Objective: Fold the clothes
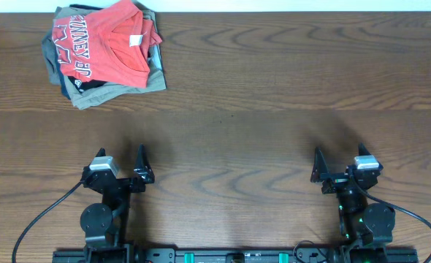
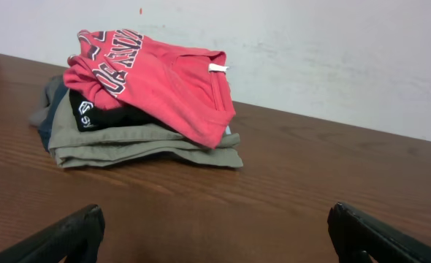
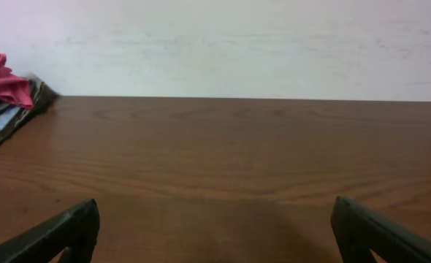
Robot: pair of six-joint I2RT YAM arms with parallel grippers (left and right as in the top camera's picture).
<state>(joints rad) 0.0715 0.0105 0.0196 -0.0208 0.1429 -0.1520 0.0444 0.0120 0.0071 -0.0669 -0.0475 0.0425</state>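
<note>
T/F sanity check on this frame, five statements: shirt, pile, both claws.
1. The red-orange T-shirt with white block lettering lies atop the pile of folded garments. True.
2. The pile sits ahead of the right arm. False: it is at the brown wooden table's far left.
3. The left claw grips the T-shirt. False: it is open, empty and apart from the pile.
4. The right claw is open and empty. True.
5. A black folded garment lies under the T-shirt. True.

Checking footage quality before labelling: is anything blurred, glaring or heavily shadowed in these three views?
Overhead: sharp, evenly lit, soft shadows on the table beyond the left gripper and right gripper. Left wrist: T-shirt slightly soft, no glare. Right wrist: mildly hazy; wall bright, not blown out.
</note>
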